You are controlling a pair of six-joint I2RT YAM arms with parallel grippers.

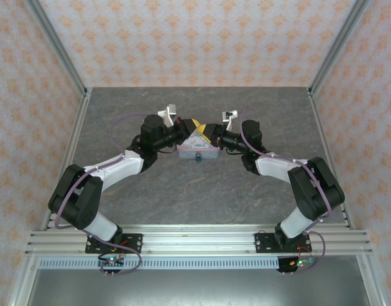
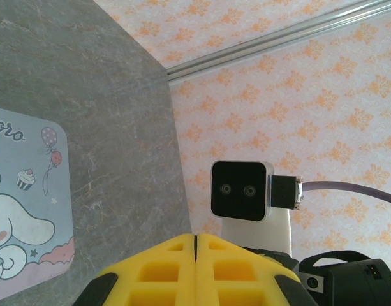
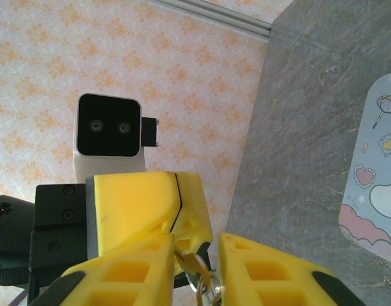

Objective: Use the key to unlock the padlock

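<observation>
Left gripper shut, right gripper part-open around the key: clamp right squarely first, padlock sits just base-side of both, at tin box edge.

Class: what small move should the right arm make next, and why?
Probably close the right gripper on the key: it hangs between that gripper's parted fingers, just under the shut left gripper, while the padlock lies untouched by the tin box.

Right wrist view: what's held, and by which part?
The brass key lies between the right hand's fingers, the left hand's shut tips at its upper end; which grips it cannot be told.
</observation>
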